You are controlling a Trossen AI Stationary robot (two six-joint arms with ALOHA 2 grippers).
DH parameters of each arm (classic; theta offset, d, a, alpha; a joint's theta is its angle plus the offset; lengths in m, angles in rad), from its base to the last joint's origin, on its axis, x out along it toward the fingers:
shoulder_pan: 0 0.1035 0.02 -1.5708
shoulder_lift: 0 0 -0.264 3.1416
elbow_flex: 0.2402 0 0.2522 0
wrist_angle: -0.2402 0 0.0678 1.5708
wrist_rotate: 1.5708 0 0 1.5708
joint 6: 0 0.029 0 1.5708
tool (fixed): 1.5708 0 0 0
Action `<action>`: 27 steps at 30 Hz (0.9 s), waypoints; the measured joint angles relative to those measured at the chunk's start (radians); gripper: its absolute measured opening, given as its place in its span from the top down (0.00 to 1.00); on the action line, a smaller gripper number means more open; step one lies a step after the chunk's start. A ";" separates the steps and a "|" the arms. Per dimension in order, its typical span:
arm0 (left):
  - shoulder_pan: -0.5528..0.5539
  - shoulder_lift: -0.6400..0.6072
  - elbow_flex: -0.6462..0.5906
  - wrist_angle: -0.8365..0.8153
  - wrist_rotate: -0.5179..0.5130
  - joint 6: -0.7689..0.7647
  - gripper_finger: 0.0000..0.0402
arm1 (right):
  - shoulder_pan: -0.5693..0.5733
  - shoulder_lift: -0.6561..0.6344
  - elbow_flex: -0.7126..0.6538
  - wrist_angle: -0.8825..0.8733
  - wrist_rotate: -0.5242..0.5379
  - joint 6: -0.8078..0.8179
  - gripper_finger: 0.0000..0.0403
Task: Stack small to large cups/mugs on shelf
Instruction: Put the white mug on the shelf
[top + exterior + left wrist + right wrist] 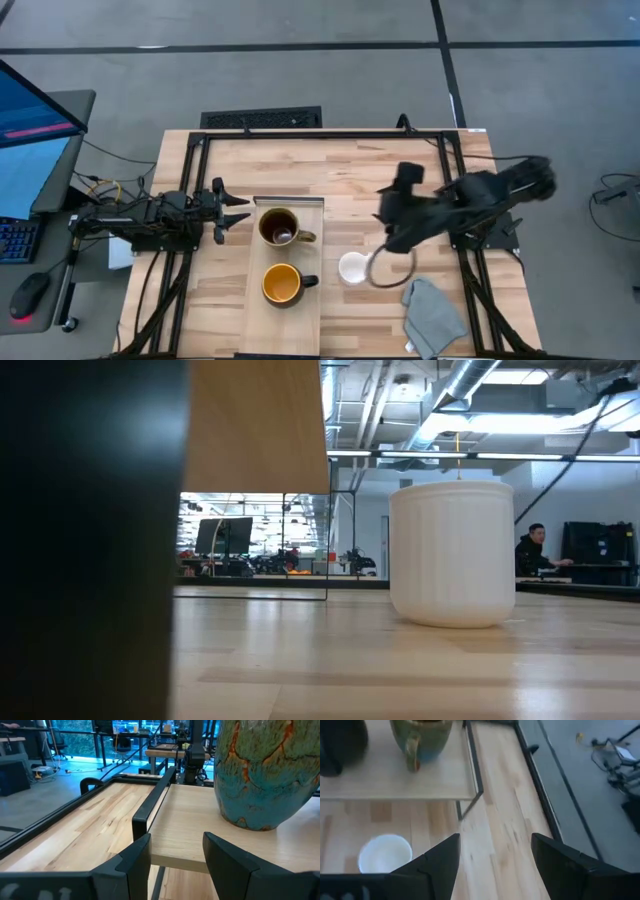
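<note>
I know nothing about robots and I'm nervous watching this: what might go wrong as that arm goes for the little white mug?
The white mug stands on the table close beside the shelf; the open right gripper above it could knock it over or push it against the shelf. To lift it on, the arm must clear the shelf's raised edge and could bump the yellow-lined mug or the brown mug. The grey cloth lies nearby and might snag the arm.

White small mug (pixel 352 268); dark medium mug (pixel 284 285), yellow-orange inside; large mug (pixel 265 770) mottled teal-green, orange-veined, seemingly brown overhead; pale shelf (pixel 300 325); grey cloth (pixel 433 316).
</note>
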 joint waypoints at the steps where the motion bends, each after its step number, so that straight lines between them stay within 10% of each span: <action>1: 0.000 0.000 0.000 0.000 0.000 -0.002 0.58 | 0.003 -0.056 -0.077 0.063 0.007 -0.001 0.33; 15: 0.000 0.000 0.000 0.000 0.000 -0.002 0.58 | 0.002 -0.610 -1.114 1.038 -0.106 -0.080 0.33; 27: 0.000 0.000 0.000 0.002 -0.001 -0.002 0.58 | -0.045 -0.589 -1.311 1.331 -0.103 -0.191 0.33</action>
